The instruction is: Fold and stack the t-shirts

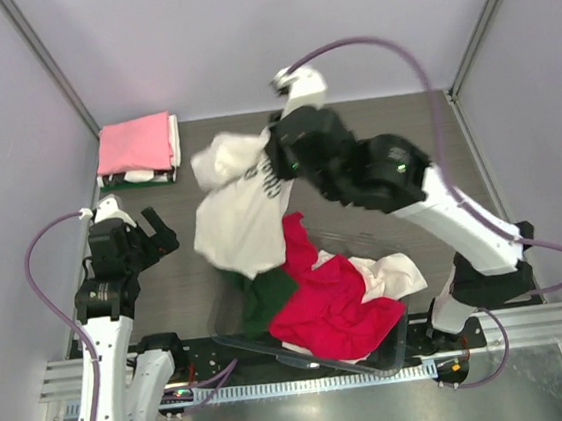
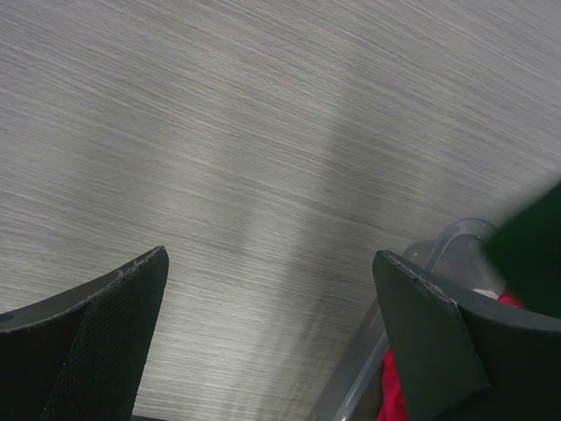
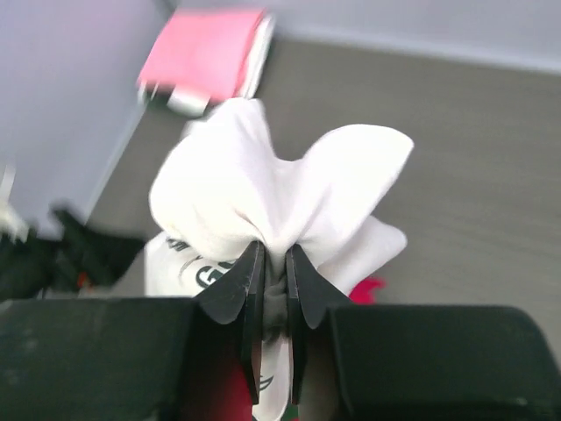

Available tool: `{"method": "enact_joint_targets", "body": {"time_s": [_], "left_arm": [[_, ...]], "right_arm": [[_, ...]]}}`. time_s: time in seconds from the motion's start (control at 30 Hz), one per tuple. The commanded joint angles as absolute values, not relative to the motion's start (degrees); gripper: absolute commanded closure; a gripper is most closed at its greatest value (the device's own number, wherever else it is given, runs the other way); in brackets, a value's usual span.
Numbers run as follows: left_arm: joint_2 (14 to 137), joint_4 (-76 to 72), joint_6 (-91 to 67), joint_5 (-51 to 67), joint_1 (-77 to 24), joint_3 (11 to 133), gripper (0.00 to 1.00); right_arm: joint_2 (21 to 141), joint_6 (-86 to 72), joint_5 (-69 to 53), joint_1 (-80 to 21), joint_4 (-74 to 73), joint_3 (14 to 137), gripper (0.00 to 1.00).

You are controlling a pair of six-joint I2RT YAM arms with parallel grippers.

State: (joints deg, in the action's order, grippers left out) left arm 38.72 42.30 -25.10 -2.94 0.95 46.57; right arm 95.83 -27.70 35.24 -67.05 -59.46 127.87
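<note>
Right gripper (image 1: 275, 168) pinches the cream-white tee (image 1: 242, 220), which drapes from it above the dark green tee (image 1: 268, 294) and red tee (image 1: 336, 305). Left gripper (image 1: 152, 229) stands wide open.

From the left wrist, bare table (image 2: 263, 132) lies between its fingers, with the clear bin (image 2: 438, 250) at their right.

From the right wrist, the jaws are clamped on white cloth, and a folded pink tee (image 3: 206, 57) lies beyond, to their left.

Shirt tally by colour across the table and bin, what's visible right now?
Pink folded t-shirt, far left: 1
Cream-white printed t-shirt in right pincer: 1
Dark green crumpled t-shirt: 1
Red-magenta crumpled t-shirt: 1
Pale whitish crumpled cloth: 1
Total: 5, layers under the pink one uncounted.
</note>
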Motion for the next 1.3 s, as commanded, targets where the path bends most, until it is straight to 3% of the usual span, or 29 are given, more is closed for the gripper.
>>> {"method": "enact_joint_targets", "body": {"time_s": [0.0,0.17,0.3,0.33,0.37,0.4,0.53,0.73,0.97,1.13,1.27], "left_arm": [[38.14,41.31,-24.70,-2.46,0.79,46.93,0.00],[38.06,41.40,-24.70,-2.55,0.79,46.93,0.00],[38.23,41.31,-24.70,-2.72,0.79,46.93,0.00],[38.15,41.31,-24.70,-2.81,0.70,46.93,0.00],[38.06,41.40,-24.78,-2.90,0.70,46.93,0.00],[37.97,41.40,-24.79,-2.90,0.70,46.93,0.00],[38.23,41.40,-24.79,-2.81,0.62,46.85,0.00],[38.15,41.22,-24.44,-0.89,0.44,47.02,0.00],[40.42,35.59,-23.47,17.66,-4.46,45.70,0.00],[43.16,36.65,-23.03,15.56,-7.38,46.32,0.00],[41.66,36.56,-23.29,14.15,-7.65,45.88,0.00]], "right_arm": [[88.78,-20.59,49.29,-60.41,-57.76,134.64,0.99],[82.10,-12.14,61.77,-53.54,-47.32,127.90,0.99],[78.85,-10.71,63.91,-42.21,-45.52,112.74,0.97],[78.66,-12.81,61.55,-37.58,-47.09,110.15,0.81],[78.84,-18.66,50.56,-34.14,-52.24,108.04,0.18],[79.27,-21.68,45.66,-31.32,-55.17,104.10,0.01],[78.16,-30.75,31.14,-25.23,-59.51,89.94,0.00],[68.56,-32.17,2.51,-25.93,-45.27,69.36,0.00],[65.74,-32.08,-4.57,-30.32,-44.91,58.54,0.00],[68.64,-29.71,-4.57,-31.99,-45.44,53.35,0.00],[70.31,-28.39,3.48,-35.76,-48.24,52.73,0.00]]}}
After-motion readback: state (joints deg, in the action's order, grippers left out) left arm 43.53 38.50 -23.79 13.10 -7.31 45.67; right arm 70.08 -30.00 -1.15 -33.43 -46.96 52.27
